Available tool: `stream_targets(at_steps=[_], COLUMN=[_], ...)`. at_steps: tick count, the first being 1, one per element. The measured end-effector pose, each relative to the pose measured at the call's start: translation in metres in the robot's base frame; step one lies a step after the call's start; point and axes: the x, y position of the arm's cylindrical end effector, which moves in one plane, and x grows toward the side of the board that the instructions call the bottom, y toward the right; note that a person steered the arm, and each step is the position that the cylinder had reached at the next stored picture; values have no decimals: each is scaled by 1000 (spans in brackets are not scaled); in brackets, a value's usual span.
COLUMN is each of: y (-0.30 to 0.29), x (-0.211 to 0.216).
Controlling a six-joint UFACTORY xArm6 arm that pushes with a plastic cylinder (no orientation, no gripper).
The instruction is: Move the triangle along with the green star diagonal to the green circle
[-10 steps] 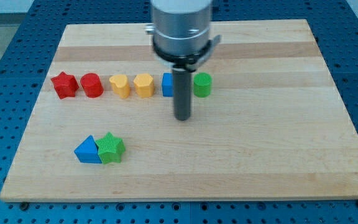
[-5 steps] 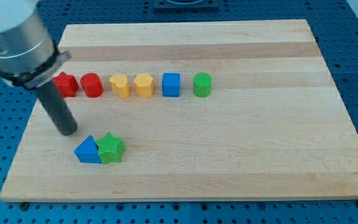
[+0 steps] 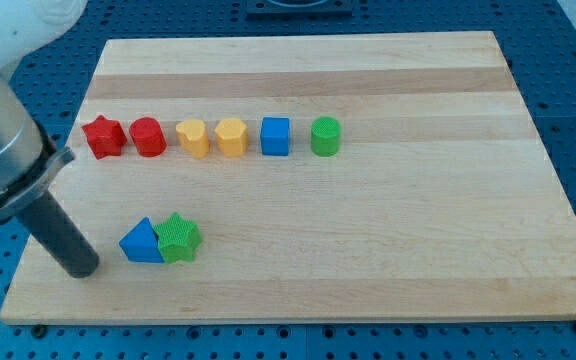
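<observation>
- Near the view's bottom left, my tip (image 3: 80,268) is set just left of the blue triangle (image 3: 140,243), which touches the green star (image 3: 179,238).
- No claw is fitted.
- Farther up, the green circle (image 3: 325,136) ends a row.

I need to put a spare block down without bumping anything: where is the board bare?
Bare: the whole stretch to the view's right of the green circle and green star, and the strip above the row. Crowded: the row from red star to the circle, and the lower left, where my tip sits beside the blue triangle.
</observation>
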Motion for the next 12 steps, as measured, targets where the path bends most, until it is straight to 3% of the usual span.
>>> stream_targets(at_steps=[5,12], y=[97,131], x=[-21,-30])
